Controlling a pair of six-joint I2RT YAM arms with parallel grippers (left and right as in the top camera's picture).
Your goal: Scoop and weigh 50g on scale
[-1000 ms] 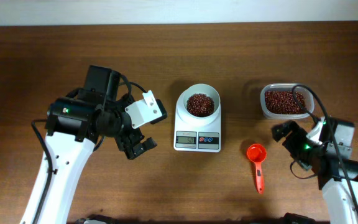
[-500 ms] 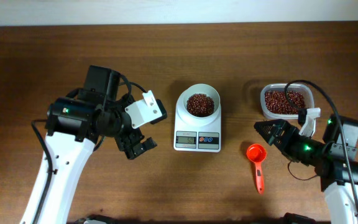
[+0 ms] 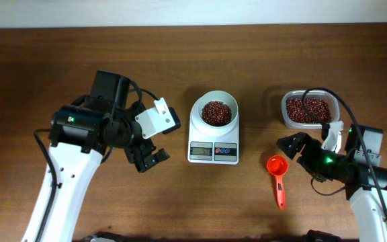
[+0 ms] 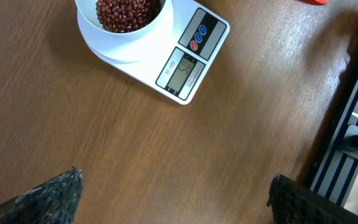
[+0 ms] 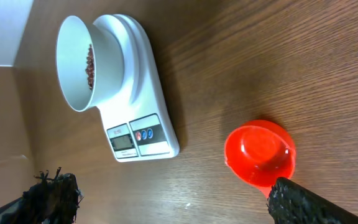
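the right gripper (image 3: 289, 145) hangs with its fingers spread and nothing between them, just above and to the right of the red scoop (image 3: 277, 167). a second ago it sat pulled back toward the table's right edge. it then swung left toward the scoop's cup and is now poised close beside it, not touching. the scoop has not moved and lies flat on the table (image 3: 180, 202), cup toward the scale (image 3: 213, 152) and handle pointing away. the left gripper (image 3: 152, 159) is also spread and empty, and has stayed parked left of the scale.

beans (image 3: 216, 112) already fill the bottom of the scale's white bowl, and more sit in the clear container (image 3: 285, 114) behind the right arm. the display is too blurred to read surely. my guess is the right arm is lining up to take the scoop by its handle, so the weight probably needs adjusting.
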